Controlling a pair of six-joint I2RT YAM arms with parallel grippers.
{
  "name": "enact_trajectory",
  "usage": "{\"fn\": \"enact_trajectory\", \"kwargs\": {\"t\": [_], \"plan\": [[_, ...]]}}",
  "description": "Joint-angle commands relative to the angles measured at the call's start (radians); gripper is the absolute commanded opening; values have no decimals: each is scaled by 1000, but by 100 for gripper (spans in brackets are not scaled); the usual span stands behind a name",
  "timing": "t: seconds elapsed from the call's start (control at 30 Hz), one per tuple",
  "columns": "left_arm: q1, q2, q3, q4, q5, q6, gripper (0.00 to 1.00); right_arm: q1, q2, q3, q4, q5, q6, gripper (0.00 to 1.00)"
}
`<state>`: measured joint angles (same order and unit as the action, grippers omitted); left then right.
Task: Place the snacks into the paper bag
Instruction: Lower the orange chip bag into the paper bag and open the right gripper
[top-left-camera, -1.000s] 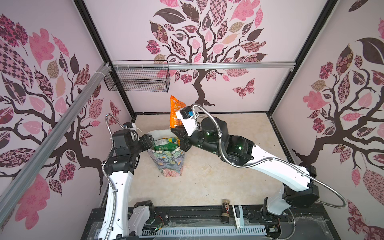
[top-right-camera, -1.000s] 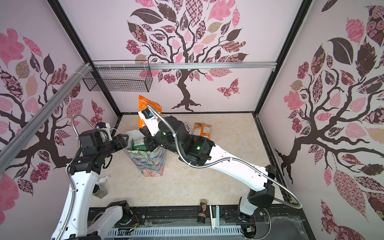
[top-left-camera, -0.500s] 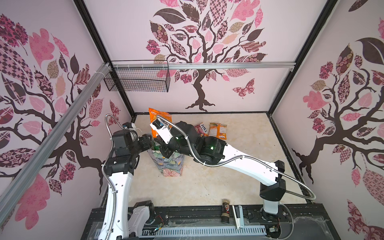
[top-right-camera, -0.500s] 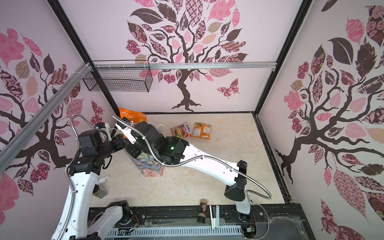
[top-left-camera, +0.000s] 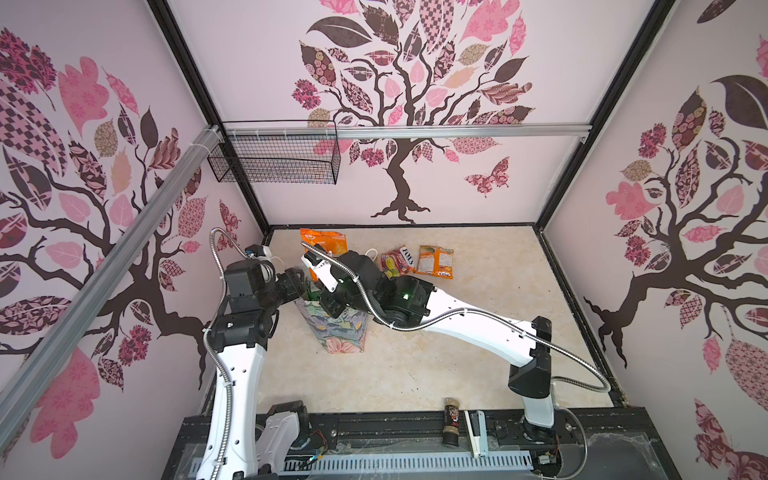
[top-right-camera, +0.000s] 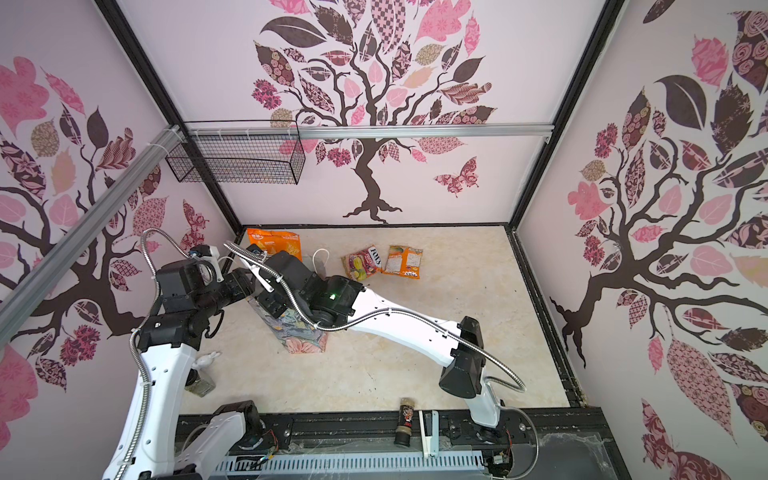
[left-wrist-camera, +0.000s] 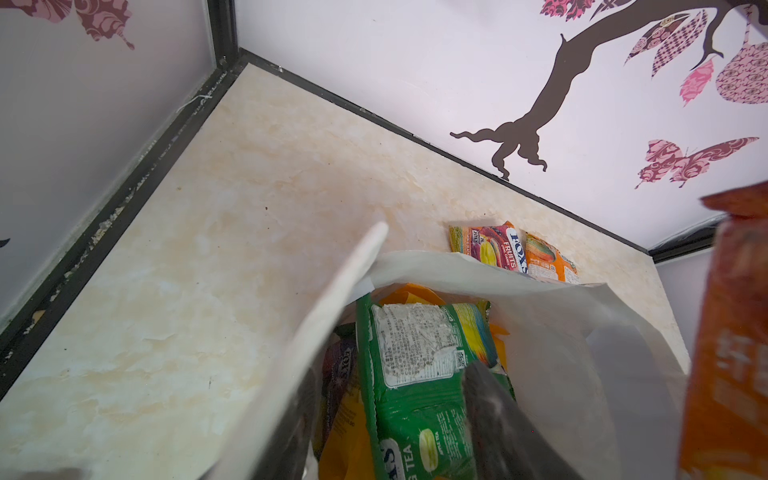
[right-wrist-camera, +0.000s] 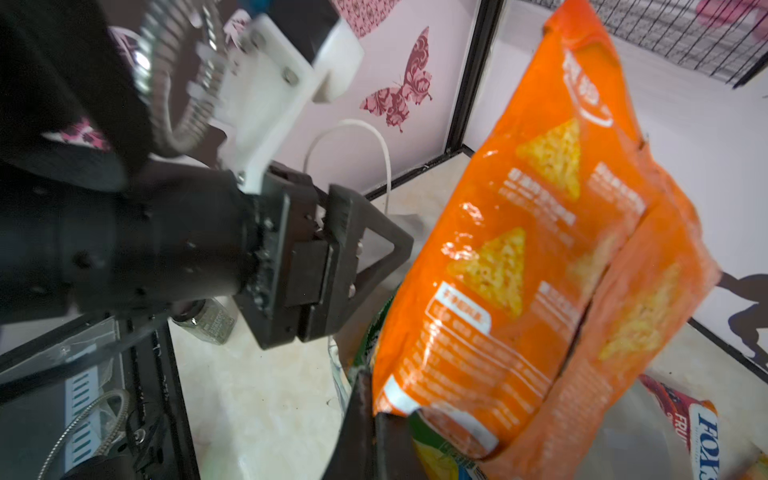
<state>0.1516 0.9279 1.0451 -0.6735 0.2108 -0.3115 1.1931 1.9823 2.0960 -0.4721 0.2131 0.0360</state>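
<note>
I am watching the right tool (right-wrist-camera: 376, 419) pinching the lower edge of the orange chip packet (right-wrist-camera: 540, 270), with its jaws closed tight on the foil. The packet is standing almost upright over the paper bag (top-left-camera: 340, 332). Its lower end is sitting at the bag's mouth and the rest is rising above the rim. In both top views its top is showing behind the right wrist.

The bag is standing upright on the counter (top-left-camera: 478, 353), left of the middle, between the two arms. One white cord handle (right-wrist-camera: 370, 137) is arching up beside it.

The left tool (top-left-camera: 302, 289) is reaching in at the bag's mouth from the left. Its jaws are standing partly apart, and in the left wrist view one dark finger (left-wrist-camera: 498, 415) is showing inside the bag against the white lining. I cannot tell whether the tool is pressing on the paper.

Inside the bag, a green tea packet (left-wrist-camera: 419, 374) is lying on top with its printed back facing up. A yellow-orange packet (left-wrist-camera: 399, 293) is peeking out beyond it, and a purple packet (left-wrist-camera: 340, 365) is tucked beside it.

Two snacks are lying flat on the counter toward the back wall, well apart from the bag: a red FOX'S packet (top-left-camera: 398, 261) and, touching it on the right, an orange packet (top-left-camera: 435, 261).

Near the front rail a dark jar (top-left-camera: 451, 419) and a white stapler-like object (top-left-camera: 473, 428) are sitting side by side. A black wire basket (top-left-camera: 274, 158) is hanging on the back wall.
</note>
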Motion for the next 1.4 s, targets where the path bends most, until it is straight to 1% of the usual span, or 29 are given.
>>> {"fn": "enact_trajectory", "kwargs": {"t": [0.0, 0.1, 0.53, 0.6, 0.67, 0.8, 0.93, 1.07, 1.13, 1.27, 1.37], "plan": [[5, -5, -29, 28, -8, 0, 61, -14, -6, -21, 22, 2, 23, 0], [6, -7, -30, 30, -8, 0, 61, -21, -4, -36, 26, 27, 21, 0], [7, -6, -29, 29, -6, 0, 61, -29, -47, -117, 47, 2, 50, 0], [8, -8, -30, 29, -7, 0, 61, -29, -47, -116, 47, -1, 51, 3], [8, -8, -30, 30, -7, 0, 62, -29, -46, -114, 47, 1, 51, 13], [11, -7, -29, 29, -7, 0, 62, -29, -41, -94, 39, 2, 48, 21], [11, -8, -30, 28, -7, 0, 62, -29, -42, -70, 21, 0, 45, 24], [10, -10, -29, 29, -8, 2, 62, -29, -68, -65, 20, 1, 38, 30], [11, -9, -27, 26, -7, 3, 63, -29, -91, -68, 20, -9, 36, 31], [11, -3, 5, 12, -36, 22, 63, -29, -183, -116, 36, -36, 38, 32], [9, 17, 89, -65, -52, 47, 65, -29, -298, -226, 85, -19, 47, 33]]}}
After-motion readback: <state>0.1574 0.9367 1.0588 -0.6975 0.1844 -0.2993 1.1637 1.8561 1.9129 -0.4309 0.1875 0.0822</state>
